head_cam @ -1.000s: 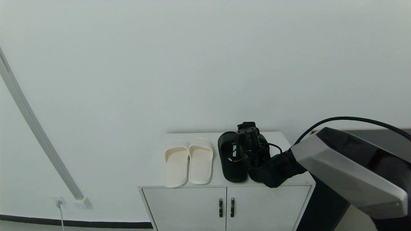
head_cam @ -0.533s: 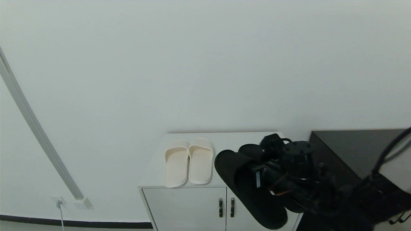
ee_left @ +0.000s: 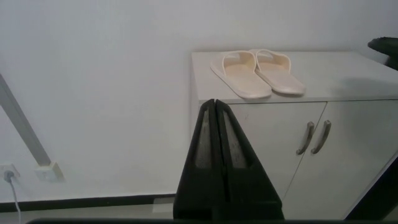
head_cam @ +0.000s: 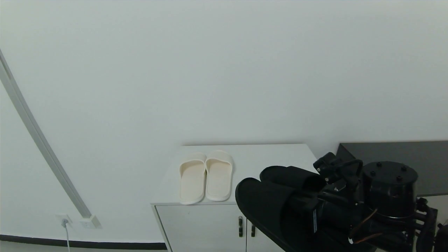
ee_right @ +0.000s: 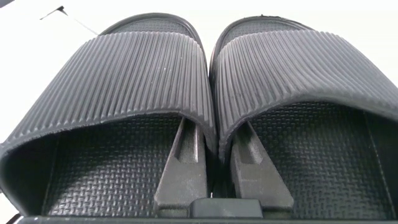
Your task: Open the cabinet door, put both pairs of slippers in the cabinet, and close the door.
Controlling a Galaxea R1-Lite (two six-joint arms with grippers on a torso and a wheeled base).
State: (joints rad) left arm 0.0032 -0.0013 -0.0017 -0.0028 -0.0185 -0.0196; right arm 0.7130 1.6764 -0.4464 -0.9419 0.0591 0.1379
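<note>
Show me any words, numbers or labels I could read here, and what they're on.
No text can be read: the white slippers, the black slippers in the right gripper, the cabinet and the wall show no print.
A small pale tag on that gripper's body is too small to read.

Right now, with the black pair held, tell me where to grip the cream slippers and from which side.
Probably best: grip the cream slippers by their inner strap edges, where the pair touches, pinching both together. Come from the cabinet front edge: the heels lie there, so the openings face that way. The right end effector holds the black slippers likewise.
</note>
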